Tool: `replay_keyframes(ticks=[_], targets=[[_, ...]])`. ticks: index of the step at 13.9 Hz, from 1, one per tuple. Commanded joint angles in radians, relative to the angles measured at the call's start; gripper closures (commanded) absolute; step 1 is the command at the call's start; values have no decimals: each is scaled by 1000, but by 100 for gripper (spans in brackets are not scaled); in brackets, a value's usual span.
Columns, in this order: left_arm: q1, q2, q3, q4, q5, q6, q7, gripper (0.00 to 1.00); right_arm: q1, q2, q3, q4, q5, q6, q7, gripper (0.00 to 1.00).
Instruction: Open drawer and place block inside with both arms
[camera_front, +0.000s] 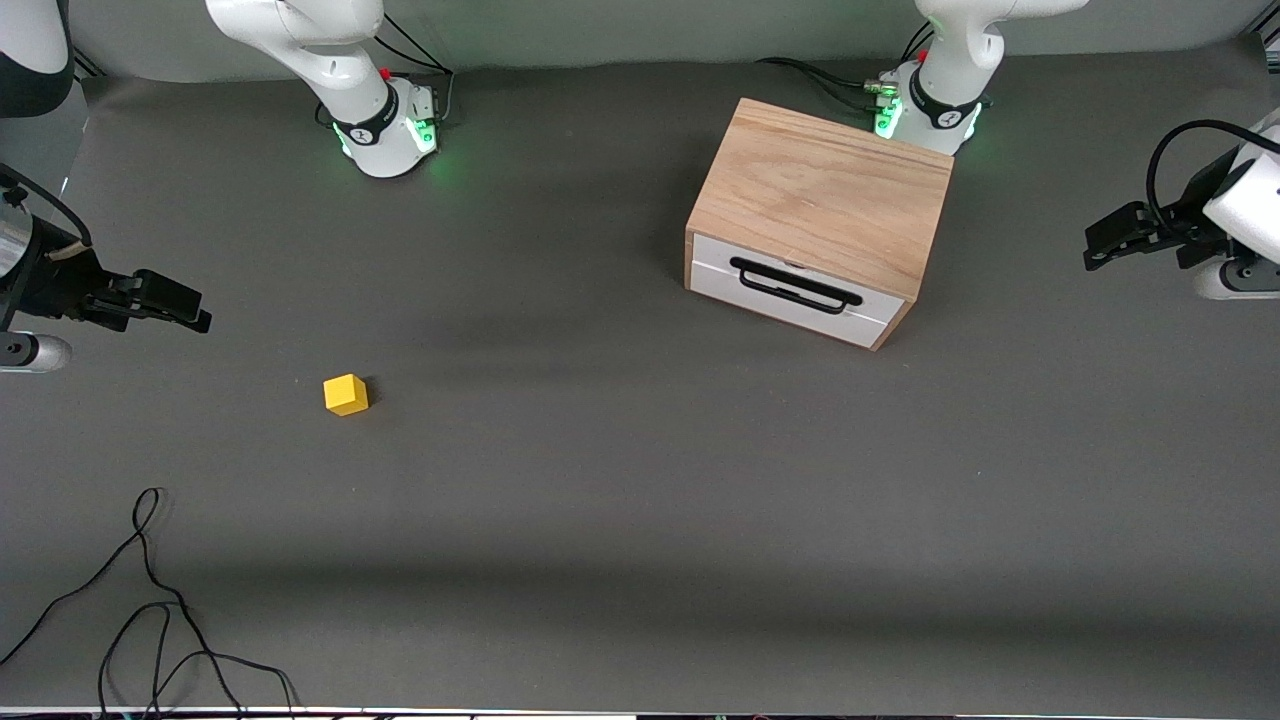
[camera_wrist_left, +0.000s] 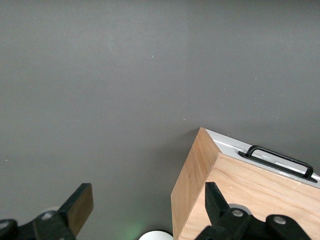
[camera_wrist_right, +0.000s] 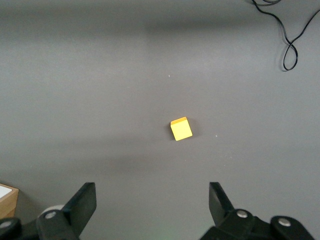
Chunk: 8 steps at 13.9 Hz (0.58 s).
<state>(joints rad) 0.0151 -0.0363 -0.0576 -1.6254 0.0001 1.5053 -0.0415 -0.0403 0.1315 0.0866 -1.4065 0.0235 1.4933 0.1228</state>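
White arms (camera_front: 330, 60), green-lit bases (camera_front: 400, 135), black fingers (camera_wrist_right: 80, 205).

Box (camera_front: 825, 190) was light oak-look wood with visible grain, matt; its drawer (camera_front: 790, 296) front was smooth white with a black wire handle (camera_front: 795, 285). Block (camera_front: 346, 394), toward the right arm's end from the box, looked smooth matt yellow. Table (camera_front: 640, 520) cover under the box was matt dark grey.
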Motion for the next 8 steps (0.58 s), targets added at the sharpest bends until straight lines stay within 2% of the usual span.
replay_keyframes(ticks=[1, 4, 8], targets=[[-6, 9, -7, 18, 9, -10, -1, 0, 0, 11, -2, 29, 0, -18, -18, 0], [-30, 7, -10, 13, 8, -14, -53, 0, 0, 14, -2, 27, 0, -18, -17, 0], [-122, 7, -11, 13, 4, -17, -260, 0, 2, 16, -2, 26, 0, -18, -18, 0]])
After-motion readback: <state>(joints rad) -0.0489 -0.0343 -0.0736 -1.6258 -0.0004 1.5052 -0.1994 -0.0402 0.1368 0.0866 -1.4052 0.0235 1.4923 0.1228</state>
